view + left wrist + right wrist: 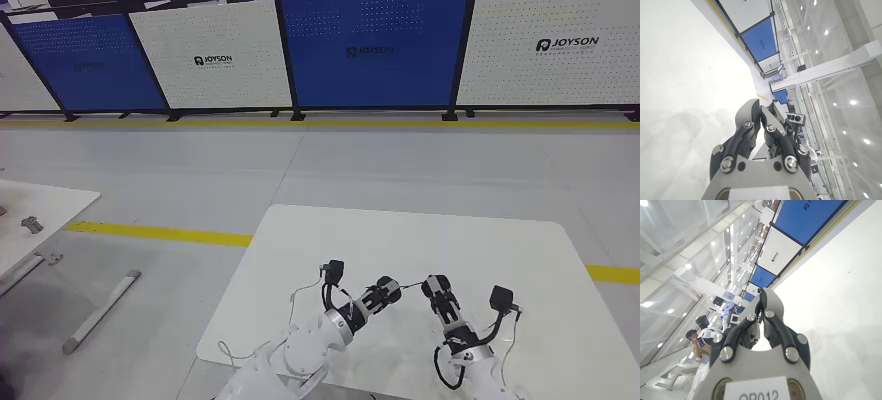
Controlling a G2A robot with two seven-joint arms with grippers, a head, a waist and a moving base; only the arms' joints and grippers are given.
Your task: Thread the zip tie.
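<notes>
Thin black plastic zip tie (411, 285) is held over the white rounded-corner surface (500, 250), strung btwn the two grippers, long axis side to side across the robot's front. Left gripper (392, 291) is pinched together on one end, ribbed pads (755, 113) w/ barely a slit. Right gripper (433, 287) is pinched together on the other end, tips facing the left's, near. Head vs tail end: can't tell. Probably next: curl the ends toward each other, tail tip in line w/ head slot. Neither arm is nearer.
</notes>
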